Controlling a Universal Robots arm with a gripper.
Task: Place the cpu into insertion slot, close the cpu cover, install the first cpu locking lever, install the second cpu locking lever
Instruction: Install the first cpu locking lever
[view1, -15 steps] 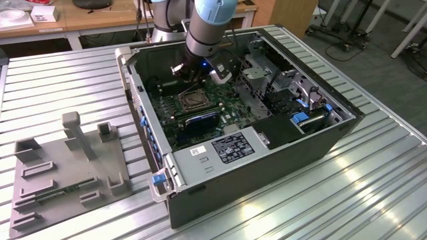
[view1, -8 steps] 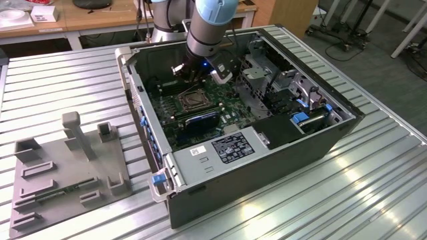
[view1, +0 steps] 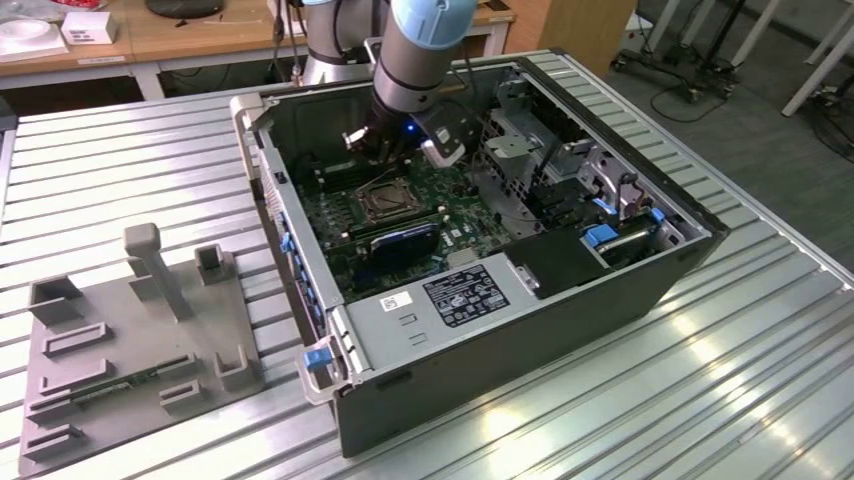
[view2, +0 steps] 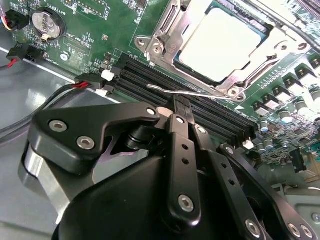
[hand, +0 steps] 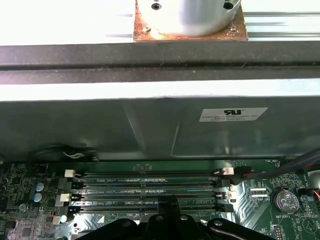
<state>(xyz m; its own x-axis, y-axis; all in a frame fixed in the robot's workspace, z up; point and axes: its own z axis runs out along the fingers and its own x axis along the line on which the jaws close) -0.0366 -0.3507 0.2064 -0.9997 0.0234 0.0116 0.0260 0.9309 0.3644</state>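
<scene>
The tool (view2: 172, 107) is seen in the second wrist view with its black fingers drawn together to a narrow tip and nothing held between them. That tip hangs over the long black memory slots (view2: 165, 95), just beside the socket.

The chip (view2: 222, 45) already lies in the socket (view2: 230, 47), pale and matt, flat and square. The cover (view2: 165, 35), a thin frame of bright stamped metal with a cut-out centre, is laid down around it, so the chip shows through the opening. A thin bent wire lever (view2: 190, 91) runs along the socket's near edge, its hooked free end pointing out over the memory slots, close ahead of the fingertip. Its long axis lies roughly along that edge and across the line of the closed fingers. Whether the lever is latched cannot be told.

In the exterior view the arm (view1: 407, 60) reaches down into the open computer case (view1: 534, 300), which rests on a ribbed metal worktop (view1: 747, 400); the socket (view1: 378, 200) sits on the green board just below the tool (view1: 387, 150). A grey moulded fixture (view1: 134, 330) stands well apart, toward the exterior view's left.
</scene>
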